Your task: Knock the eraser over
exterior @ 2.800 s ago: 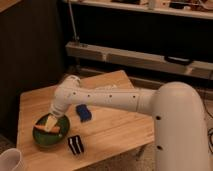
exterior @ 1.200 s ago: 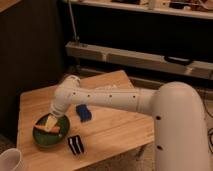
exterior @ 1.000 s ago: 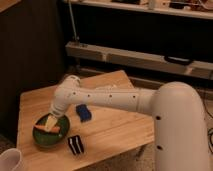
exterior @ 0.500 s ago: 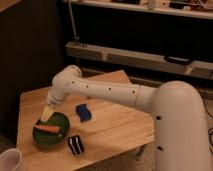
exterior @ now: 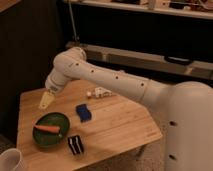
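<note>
A pale wooden table (exterior: 120, 125) filled the lower left of the scene, set before a dark wall and a long shelf unit (exterior: 150, 55) that ran across the background. The robot's white body (exterior: 190, 130) stood at the table's right side, and its white arm (exterior: 105, 77) reached leftward over the tabletop, bending down at a rounded joint near the far left corner. A green bowl (exterior: 62, 120) sat on the front left part of the table, and a white mug (exterior: 11, 161) showed at the bottom left corner of the view, partly cut off by the frame. The gripper (exterior: 46, 100) hung in the air above the table's left edge, behind the bowl and clear of it, with its cream-coloured fingers (exterior: 47, 98) spread wide apart, holding nothing and pointing down and to the left. A blue block (exterior: 83, 112) lay just right of the bowl, near the middle of the table. The eraser (exterior: 75, 145) (black, with two white stripes facing the camera) stood near the table's front edge, just beside the bowl's front right rim and in front of the blue block, well apart from the gripper. An orange stick-shaped item (exterior: 48, 128) lay inside the bowl, and a small white object (exterior: 98, 92) rested on the table's far side, just below the arm
</note>
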Robot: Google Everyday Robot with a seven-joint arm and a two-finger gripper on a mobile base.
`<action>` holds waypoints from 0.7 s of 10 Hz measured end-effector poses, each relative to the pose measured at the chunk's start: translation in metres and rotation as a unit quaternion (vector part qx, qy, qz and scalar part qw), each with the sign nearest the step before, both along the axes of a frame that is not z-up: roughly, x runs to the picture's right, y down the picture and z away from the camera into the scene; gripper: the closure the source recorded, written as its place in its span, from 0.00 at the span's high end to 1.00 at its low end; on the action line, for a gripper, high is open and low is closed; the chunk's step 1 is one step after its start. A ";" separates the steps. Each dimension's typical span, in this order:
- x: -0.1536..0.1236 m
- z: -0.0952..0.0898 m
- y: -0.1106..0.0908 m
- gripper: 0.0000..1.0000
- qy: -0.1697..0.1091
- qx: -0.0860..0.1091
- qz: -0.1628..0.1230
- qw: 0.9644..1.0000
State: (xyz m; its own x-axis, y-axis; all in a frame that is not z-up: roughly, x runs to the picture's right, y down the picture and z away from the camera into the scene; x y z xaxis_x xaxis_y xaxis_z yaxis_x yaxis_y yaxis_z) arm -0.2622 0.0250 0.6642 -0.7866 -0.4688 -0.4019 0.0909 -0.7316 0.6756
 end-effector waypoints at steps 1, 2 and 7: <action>0.002 0.000 0.010 0.53 0.000 -0.008 -0.006 1.000; 0.005 0.002 0.024 0.43 0.003 -0.018 -0.011 1.000; 0.035 0.031 0.102 0.15 0.017 -0.034 0.008 0.999</action>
State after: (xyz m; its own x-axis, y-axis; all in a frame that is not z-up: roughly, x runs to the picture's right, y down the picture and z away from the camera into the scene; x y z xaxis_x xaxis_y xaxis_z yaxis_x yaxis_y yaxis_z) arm -0.2275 0.1272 0.6952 -0.7910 -0.5070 -0.3424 0.1255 -0.6822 0.7203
